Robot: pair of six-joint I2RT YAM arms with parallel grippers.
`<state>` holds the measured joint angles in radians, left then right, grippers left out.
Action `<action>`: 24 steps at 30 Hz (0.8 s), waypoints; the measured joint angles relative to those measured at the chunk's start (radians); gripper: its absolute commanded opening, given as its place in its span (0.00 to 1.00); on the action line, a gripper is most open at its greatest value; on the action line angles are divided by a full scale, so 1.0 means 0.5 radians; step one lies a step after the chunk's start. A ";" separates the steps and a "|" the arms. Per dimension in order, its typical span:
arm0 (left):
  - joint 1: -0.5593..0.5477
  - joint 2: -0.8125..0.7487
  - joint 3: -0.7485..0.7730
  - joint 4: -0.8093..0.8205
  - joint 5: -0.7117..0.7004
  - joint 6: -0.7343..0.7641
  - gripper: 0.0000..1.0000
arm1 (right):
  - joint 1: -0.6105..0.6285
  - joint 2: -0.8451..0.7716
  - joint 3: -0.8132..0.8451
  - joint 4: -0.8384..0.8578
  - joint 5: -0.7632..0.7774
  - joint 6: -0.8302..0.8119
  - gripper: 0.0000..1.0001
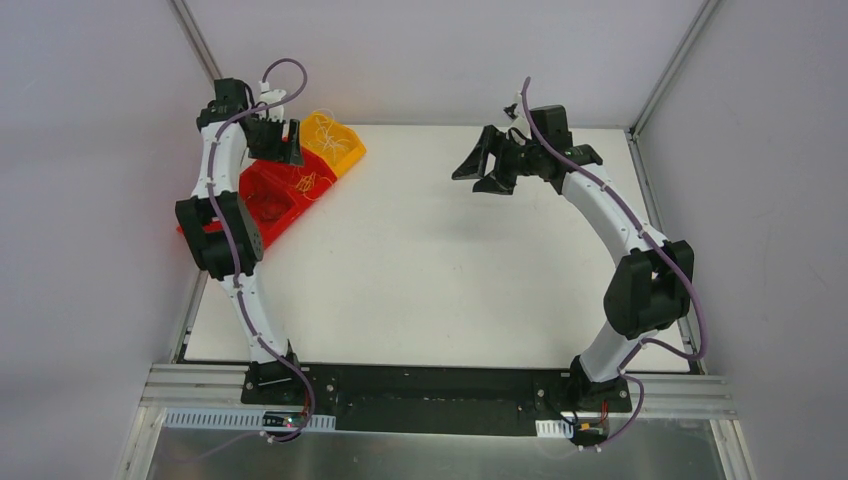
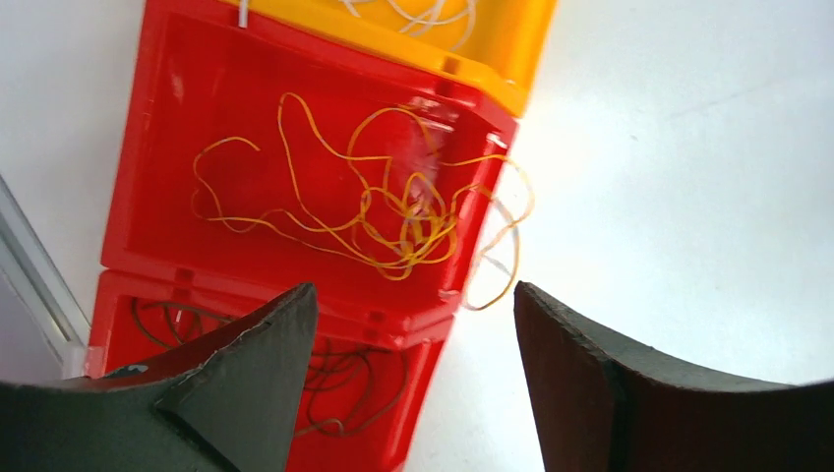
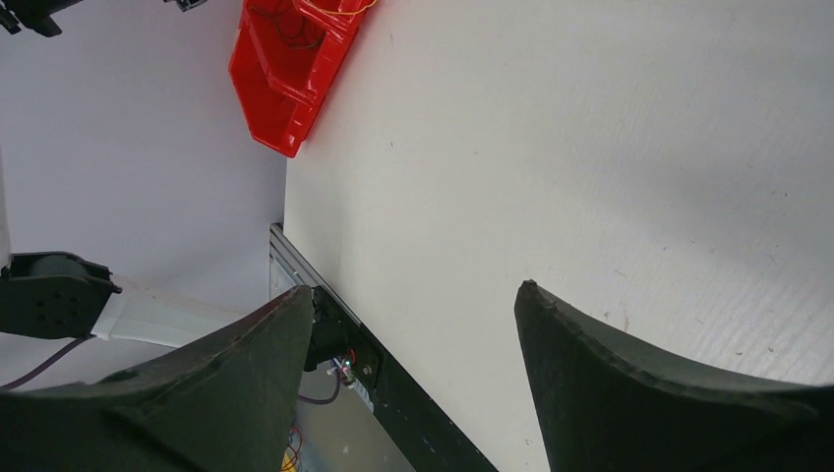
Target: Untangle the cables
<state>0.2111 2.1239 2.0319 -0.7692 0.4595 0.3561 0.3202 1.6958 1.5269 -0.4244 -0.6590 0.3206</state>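
Note:
A loose tangle of orange/yellow cables (image 2: 393, 211) lies in a red bin (image 2: 167, 197), with one loop hanging over the bin's right edge onto the table. Dark cables (image 2: 339, 379) lie in a second red bin (image 2: 438, 393) nearer to me. White cables (image 2: 423, 14) lie in a yellow bin (image 2: 502, 49) beyond. My left gripper (image 2: 413, 305) is open and empty, hovering above the red bins; it also shows in the top view (image 1: 275, 140). My right gripper (image 1: 480, 170) is open and empty, raised above the far middle of the table, far from the bins.
The bins sit in a row at the table's far left corner (image 1: 300, 180). The white table (image 1: 450, 260) has a metal frame rail (image 1: 190, 300) on its left edge. The arm bases stand at the near edge.

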 measured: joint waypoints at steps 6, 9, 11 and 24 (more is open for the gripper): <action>-0.003 -0.107 -0.081 -0.034 0.193 0.059 0.75 | -0.010 0.000 -0.001 -0.001 -0.007 -0.002 0.78; -0.028 -0.106 -0.126 -0.050 0.226 0.108 0.72 | -0.011 0.000 -0.002 -0.001 -0.008 -0.002 0.78; -0.056 -0.097 -0.135 -0.070 0.209 0.140 0.69 | -0.011 0.000 -0.005 -0.002 -0.008 -0.001 0.78; -0.208 0.249 -0.003 -0.083 -0.214 0.268 0.11 | -0.012 0.000 -0.007 -0.002 -0.007 0.000 0.78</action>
<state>0.1070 2.2482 2.0304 -0.8108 0.3527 0.4900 0.3141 1.6958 1.5234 -0.4252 -0.6624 0.3206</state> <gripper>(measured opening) 0.229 0.781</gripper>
